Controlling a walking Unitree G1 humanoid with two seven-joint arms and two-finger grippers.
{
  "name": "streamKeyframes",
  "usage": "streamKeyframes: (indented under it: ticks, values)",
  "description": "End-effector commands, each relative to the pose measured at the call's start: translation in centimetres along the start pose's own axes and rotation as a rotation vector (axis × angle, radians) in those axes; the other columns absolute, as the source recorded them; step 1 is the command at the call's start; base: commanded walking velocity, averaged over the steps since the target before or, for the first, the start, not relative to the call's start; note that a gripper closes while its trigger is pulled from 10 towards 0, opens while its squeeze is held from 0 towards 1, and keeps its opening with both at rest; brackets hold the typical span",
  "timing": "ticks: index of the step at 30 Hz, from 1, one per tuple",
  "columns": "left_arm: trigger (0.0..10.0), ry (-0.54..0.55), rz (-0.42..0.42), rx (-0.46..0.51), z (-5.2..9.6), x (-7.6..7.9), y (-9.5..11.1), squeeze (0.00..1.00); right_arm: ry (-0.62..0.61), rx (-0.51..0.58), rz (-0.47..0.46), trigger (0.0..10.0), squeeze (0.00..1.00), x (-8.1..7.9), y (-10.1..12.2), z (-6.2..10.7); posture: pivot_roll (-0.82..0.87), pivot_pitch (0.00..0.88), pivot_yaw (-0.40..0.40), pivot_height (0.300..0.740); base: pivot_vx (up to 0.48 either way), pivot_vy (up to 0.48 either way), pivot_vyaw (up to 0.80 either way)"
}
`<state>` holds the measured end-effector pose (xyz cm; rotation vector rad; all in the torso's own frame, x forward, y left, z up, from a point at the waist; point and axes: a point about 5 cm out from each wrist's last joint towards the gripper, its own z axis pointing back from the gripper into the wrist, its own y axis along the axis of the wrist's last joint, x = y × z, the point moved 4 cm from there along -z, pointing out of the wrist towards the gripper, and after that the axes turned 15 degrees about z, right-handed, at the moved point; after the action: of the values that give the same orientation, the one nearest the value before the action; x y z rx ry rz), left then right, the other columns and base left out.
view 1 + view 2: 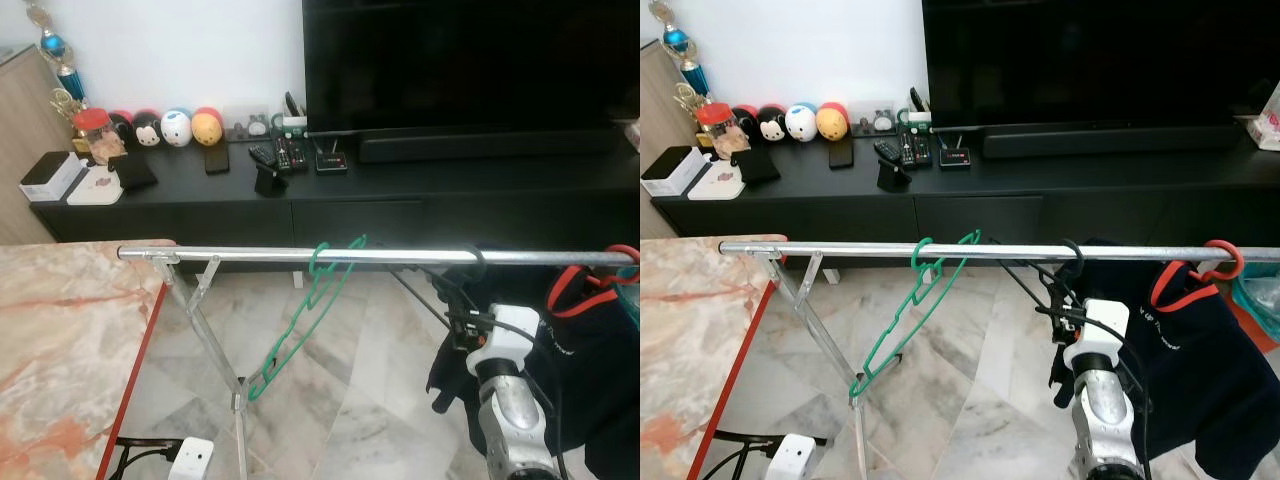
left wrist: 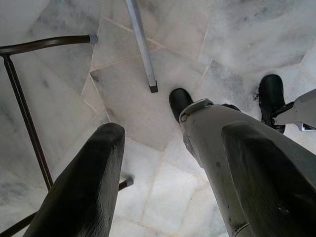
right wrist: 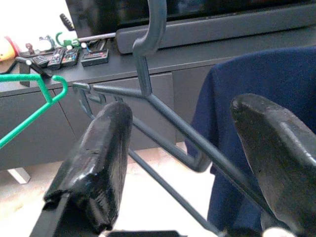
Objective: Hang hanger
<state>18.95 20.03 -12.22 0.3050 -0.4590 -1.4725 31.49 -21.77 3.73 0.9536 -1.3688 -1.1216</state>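
A pale marble floor (image 1: 340,400) runs back to a long black TV cabinet (image 1: 420,205) with a big dark television (image 1: 470,65) on it, plus remotes (image 1: 280,155), a row of round toy figures (image 1: 165,127) and a white box (image 1: 50,175) at the far left. Across the middle of the room a metal clothes rail (image 1: 380,257) stretches from left to right on folding legs, and a marble-patterned worktop (image 1: 60,350) with a red edge sits at the near left, just beside the rail's left end. A green hanger (image 1: 300,320) hooks over the rail near its middle and hangs tilted down toward the near left. Further right a dark grey hanger (image 3: 148,94) is hooked on the rail as well, its arm slanting down in front of a dark blue garment (image 1: 1200,370) that hangs from a red hanger (image 1: 1215,265) at the rail's right end. The right gripper (image 3: 192,163) is raised just below the rail with its jaws released and spread wide either side of the grey hanger's arm, not closed on it; the blue garment crowds in close on its right. The left gripper (image 2: 173,177) hangs low over the floor, jaws apart and holding nothing, with the robot's leg (image 2: 212,143) and black feet (image 2: 180,101) below it and a rail leg (image 2: 140,44) nearby.
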Motion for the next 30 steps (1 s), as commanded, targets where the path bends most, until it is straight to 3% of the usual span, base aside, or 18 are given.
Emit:
streamKeyframes:
  ticks: [1, 2, 3, 4, 5, 16, 21, 23, 27, 30]
  values:
    - [10.0, 0.008, -0.002, -0.004, 0.1, -0.4, -0.2, 0.00, -0.001, 0.031, 0.003, 10.0, 1.00, -0.2, 0.6, 0.2, -0.08, 0.000, 0.047, 0.740, 0.000, 0.000, 0.00]
    - [10.0, 0.008, -0.002, -0.004, 0.1, -0.4, -0.2, 0.00, 0.003, 0.036, 0.002, 10.0, 1.00, -0.3, 0.6, 0.3, -0.08, 0.000, 0.047, 0.740, 0.000, 0.000, 0.00]
    - [10.0, 0.008, -0.002, -0.004, 0.1, -0.4, -0.2, 0.00, 0.008, 0.043, 0.001, 10.0, 0.89, -0.5, 0.7, 0.5, -0.08, 0.000, 0.047, 0.740, 0.000, 0.000, 0.00]
    - [10.0, 0.007, -0.002, -0.003, 0.1, -0.3, -0.1, 0.00, 0.013, 0.050, 0.000, 10.0, 0.38, -0.6, 0.7, 0.6, -0.08, 0.000, 0.047, 0.740, 0.000, 0.000, 0.00]
    - [10.0, 0.007, -0.001, -0.003, 0.1, -0.3, -0.1, 0.00, 0.022, 0.063, -0.001, 10.0, 0.00, -0.8, 0.8, 0.9, -0.08, 0.000, 0.047, 0.740, 0.000, 0.000, 0.00]
    - [10.0, 0.002, -0.002, 0.001, 0.1, -0.3, -0.1, 0.00, 0.053, 0.070, -0.005, 10.0, 0.00, -1.5, 0.3, 3.4, -0.08, 0.000, 0.047, 0.740, 0.000, 0.000, 0.00]
    - [10.0, 0.002, -0.003, 0.003, 0.1, -0.3, 0.0, 0.00, 0.201, -0.057, -0.013, 10.0, 0.00, -3.5, -2.6, 4.9, -0.09, 0.000, 0.048, 0.740, 0.000, 0.000, 0.00]
    - [10.0, 0.000, -0.002, 0.004, 0.1, -0.3, 0.0, 0.00, 0.231, -0.121, -0.064, 10.0, 0.00, -4.1, -3.9, 5.5, -0.09, 0.000, 0.047, 0.740, 0.000, 0.000, 0.00]
    - [10.0, -0.001, -0.001, 0.005, 0.1, -0.3, 0.0, 0.00, 0.253, -0.147, -0.026, 10.0, 0.00, -4.4, -4.7, 5.9, -0.08, 0.000, 0.046, 0.740, 0.000, 0.000, 0.00]
    - [10.0, 0.002, -0.006, 0.005, 0.1, -0.3, 0.1, 0.00, 0.305, -0.245, -0.044, 10.0, 0.00, -5.3, -6.5, 6.4, -0.09, 0.000, 0.054, 0.740, 0.000, 0.000, 0.00]
